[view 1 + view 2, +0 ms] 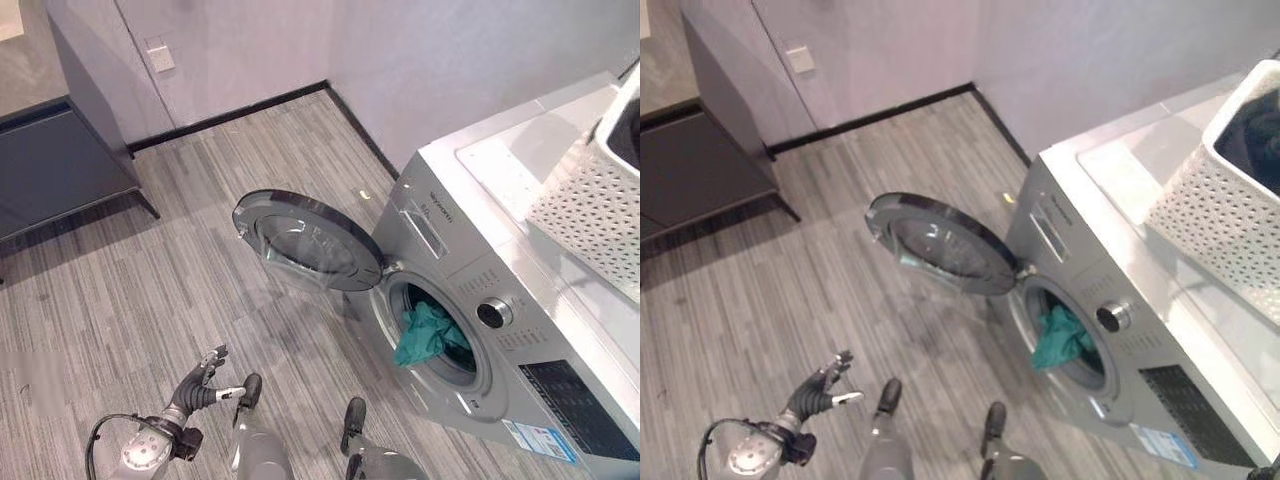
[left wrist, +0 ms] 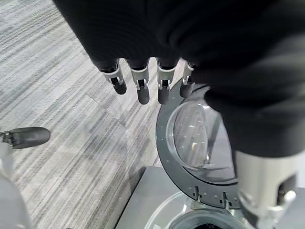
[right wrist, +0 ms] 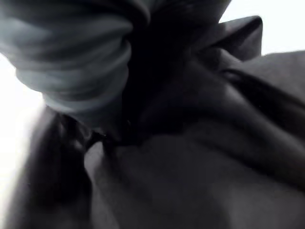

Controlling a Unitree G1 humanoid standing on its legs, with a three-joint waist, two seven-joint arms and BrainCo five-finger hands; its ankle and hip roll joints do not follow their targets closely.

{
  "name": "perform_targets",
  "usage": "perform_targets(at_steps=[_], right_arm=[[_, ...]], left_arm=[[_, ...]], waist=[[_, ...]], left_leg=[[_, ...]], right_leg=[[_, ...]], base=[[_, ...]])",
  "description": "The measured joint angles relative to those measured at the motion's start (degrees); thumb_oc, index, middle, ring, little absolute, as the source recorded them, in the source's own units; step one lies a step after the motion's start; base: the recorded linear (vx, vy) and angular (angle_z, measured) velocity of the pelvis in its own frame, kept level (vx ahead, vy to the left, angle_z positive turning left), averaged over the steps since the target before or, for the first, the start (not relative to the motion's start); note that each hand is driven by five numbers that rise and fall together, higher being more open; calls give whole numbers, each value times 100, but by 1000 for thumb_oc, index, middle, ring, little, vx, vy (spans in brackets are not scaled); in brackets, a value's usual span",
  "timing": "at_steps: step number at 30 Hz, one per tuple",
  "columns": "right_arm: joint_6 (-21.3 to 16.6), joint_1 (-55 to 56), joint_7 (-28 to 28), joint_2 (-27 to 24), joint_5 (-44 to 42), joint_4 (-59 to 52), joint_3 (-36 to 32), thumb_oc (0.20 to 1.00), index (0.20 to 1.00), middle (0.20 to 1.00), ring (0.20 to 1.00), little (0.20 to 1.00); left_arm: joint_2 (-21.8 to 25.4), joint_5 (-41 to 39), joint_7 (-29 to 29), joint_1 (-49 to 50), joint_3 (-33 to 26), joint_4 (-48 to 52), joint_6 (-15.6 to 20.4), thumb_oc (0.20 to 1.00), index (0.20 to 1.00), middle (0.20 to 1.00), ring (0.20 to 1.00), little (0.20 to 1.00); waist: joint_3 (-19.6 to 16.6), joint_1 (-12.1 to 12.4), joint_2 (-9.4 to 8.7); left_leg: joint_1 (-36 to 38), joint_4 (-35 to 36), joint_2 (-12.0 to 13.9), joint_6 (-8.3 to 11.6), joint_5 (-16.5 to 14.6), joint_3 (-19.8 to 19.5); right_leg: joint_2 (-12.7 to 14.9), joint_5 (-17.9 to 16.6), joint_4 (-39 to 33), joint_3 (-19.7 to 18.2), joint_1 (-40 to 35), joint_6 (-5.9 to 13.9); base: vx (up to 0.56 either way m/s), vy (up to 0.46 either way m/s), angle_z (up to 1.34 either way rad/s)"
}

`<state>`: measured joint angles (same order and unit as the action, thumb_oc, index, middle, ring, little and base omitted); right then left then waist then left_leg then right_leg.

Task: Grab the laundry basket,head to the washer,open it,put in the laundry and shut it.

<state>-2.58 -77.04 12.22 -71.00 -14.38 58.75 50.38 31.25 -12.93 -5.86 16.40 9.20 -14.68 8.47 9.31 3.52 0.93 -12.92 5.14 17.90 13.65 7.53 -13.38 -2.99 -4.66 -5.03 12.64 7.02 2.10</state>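
Note:
The silver washer stands at the right with its round door swung wide open toward the floor side. A teal cloth hangs out over the drum's rim. On top of the washer sits the white perforated laundry basket with dark laundry inside. My left hand hovers low over the floor, left of the door, open and holding nothing; in the left wrist view its fingers point down beside the door. My right hand is pressed among folds of dark cloth.
A dark low cabinet stands against the back wall at the left. A white wall plate sits above the black baseboard. Striped grey flooring spreads out left of the open door.

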Motion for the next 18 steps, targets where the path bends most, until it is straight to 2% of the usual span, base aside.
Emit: perform_targets(at_steps=[3, 6, 10, 13, 18], right_arm=[[-139, -250, -178, -51, -213, 127, -9, 200, 200, 200, 200, 200], [-155, -899, -421, -64, -530, 743, -11, 200, 200, 200, 200, 200], [-225, -1667, -1028, -184, -715, 1166, 183, 200, 200, 200, 200, 200], [-218, -2332, -1449, -177, -541, 1198, 393, 200, 200, 200, 200, 200], [-208, -2489, -2225, -180, -15, 1205, 520, 200, 200, 200, 200, 200]], left_arm=[[-2, 2, 10, -48, -16, -11, 0, 1000, 1000, 1000, 1000, 1000], [-3, 6, 55, -69, -21, -13, 5, 1000, 1000, 1000, 1000, 1000], [4, 53, 81, -38, -28, -36, 12, 1000, 1000, 1000, 1000, 1000], [8, 57, 124, -13, -35, -36, 11, 1000, 1000, 1000, 1000, 1000], [19, 60, 288, 52, -49, -34, 8, 1000, 1000, 1000, 1000, 1000]], waist=[[-80, -116, -143], [-147, -131, -247], [-288, -232, -368], [-359, -304, -409], [-616, -319, -519]], left_leg=[[87, 4, 25, -11, -24, 20], [211, 4, 33, -16, -50, 105], [304, 7, 46, -32, -70, 130], [386, 6, 57, -31, -73, 143], [392, 8, 71, -83, -108, 141]], right_leg=[[-8, -3, -1, -28, -67, -35], [-12, 0, 1, -92, -145, -44], [-17, 16, -3, -109, -231, -57], [-32, 18, -1, -122, -301, -60], [-45, 55, -7, -126, -313, -94]], base=[[59, 9, -4], [64, 7, -11], [52, -2, -3], [21, -2, -1], [6, -1, 0]])
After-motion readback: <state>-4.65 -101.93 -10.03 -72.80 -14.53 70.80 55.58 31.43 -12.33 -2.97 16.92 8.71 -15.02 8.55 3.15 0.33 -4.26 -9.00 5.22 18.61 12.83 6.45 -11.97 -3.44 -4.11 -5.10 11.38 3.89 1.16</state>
